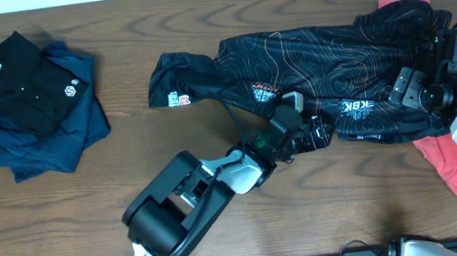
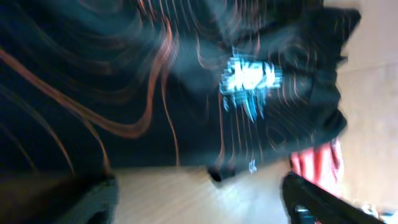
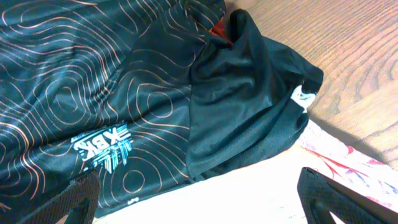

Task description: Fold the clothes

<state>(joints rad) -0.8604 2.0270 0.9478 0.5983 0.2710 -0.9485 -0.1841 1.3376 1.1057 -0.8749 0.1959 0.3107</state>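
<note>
The black jersey with thin orange contour lines lies spread out and rumpled across the table's middle and right. Its blue logo shows in the left wrist view and the right wrist view. My left gripper is open at the jersey's near hem; its fingers frame bare table just below the hem, and that view is blurred. My right gripper is open over the jersey's right end. Its fingers hold nothing and straddle a pale, overexposed surface beside the dark sleeve.
A coral-red shirt lies under the jersey's right end and shows past its far edge. A stack of dark clothes, topped by a black polo on navy garments, sits at the far left. Bare wooden table lies in front.
</note>
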